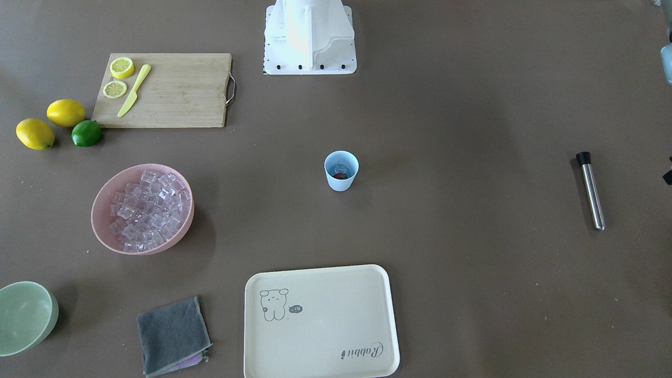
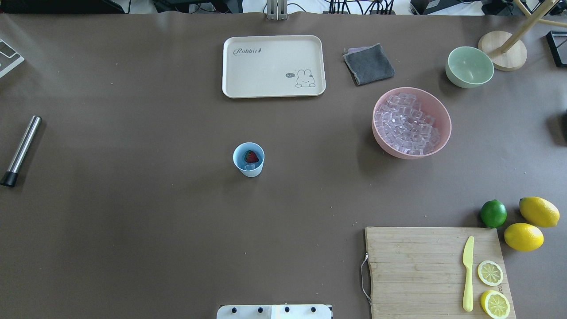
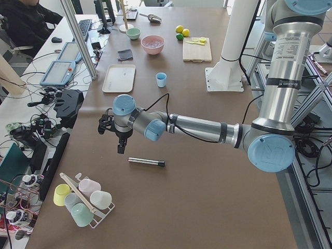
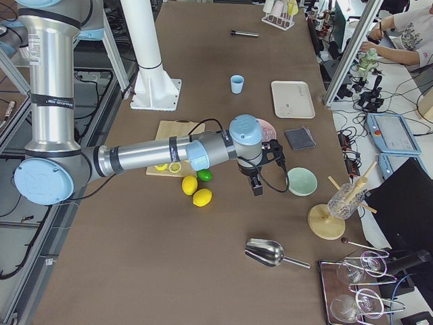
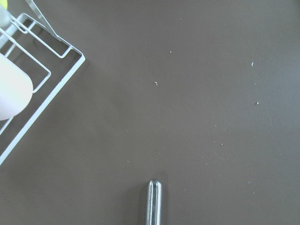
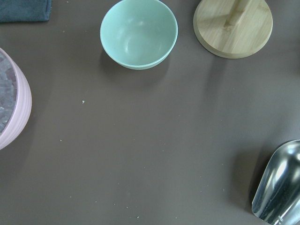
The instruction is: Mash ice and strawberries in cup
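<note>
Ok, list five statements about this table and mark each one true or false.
1. The cup holds a strawberry. True.
2. The pink bowl is empty. False: the pink bowl is full of ice.
3. The muddler lies on the table, in no gripper. True.
4. The knife lies in the pink bowl. False: the knife lies on the cutting board.
5. The left gripper holds the cup. False: the left gripper hangs above the table near the muddler, far from the cup.
</note>
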